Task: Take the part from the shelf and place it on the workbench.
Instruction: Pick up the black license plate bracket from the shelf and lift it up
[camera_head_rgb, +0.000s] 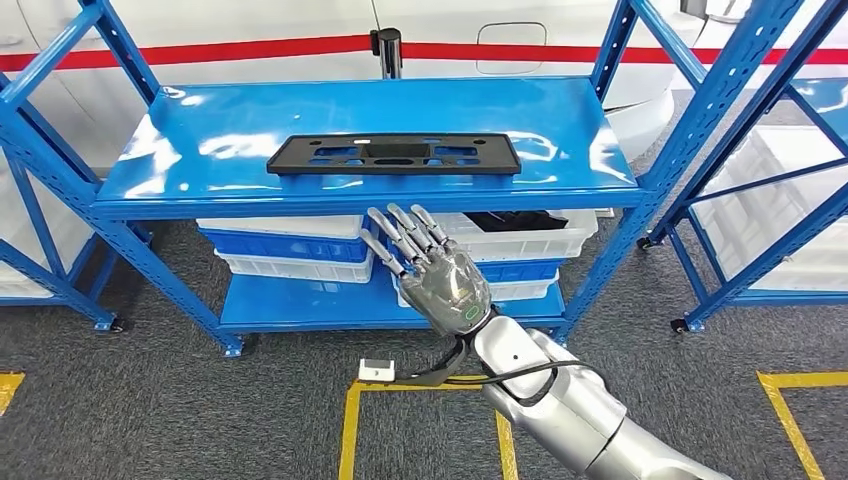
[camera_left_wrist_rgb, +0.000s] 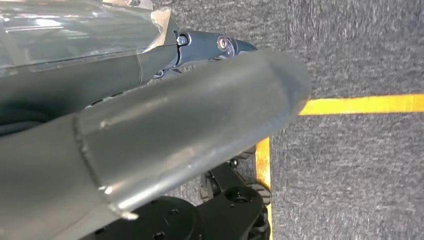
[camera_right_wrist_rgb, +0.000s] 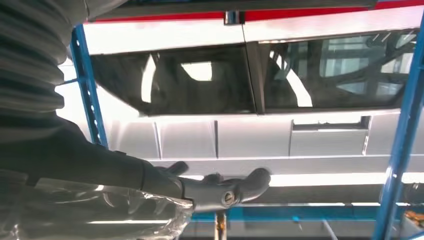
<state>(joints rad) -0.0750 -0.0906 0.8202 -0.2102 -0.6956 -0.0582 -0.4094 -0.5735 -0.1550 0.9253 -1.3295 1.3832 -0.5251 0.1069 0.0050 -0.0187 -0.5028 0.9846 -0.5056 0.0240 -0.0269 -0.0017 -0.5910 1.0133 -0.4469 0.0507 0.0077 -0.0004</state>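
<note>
Right robot hand (camera_head_rgb: 432, 268) open, empty, below shelf (camera_head_rgb: 150, 185) edge; rising blind risks clipping it and nudging black plastic part (camera_head_rgb: 394, 153); left robot hand (camera_left_wrist_rgb: 150, 115) state unclear

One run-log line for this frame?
phase: reach | right hand: open, short of shelf | flat black plastic part: untouched on blue metal shelf

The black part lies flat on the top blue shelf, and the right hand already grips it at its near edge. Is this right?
Not quite. The black part does lie flat on the top blue shelf, but the right hand does not grip it. The head view shows the hand below the shelf's front edge, fingers spread, holding nothing and apart from the part.
</note>
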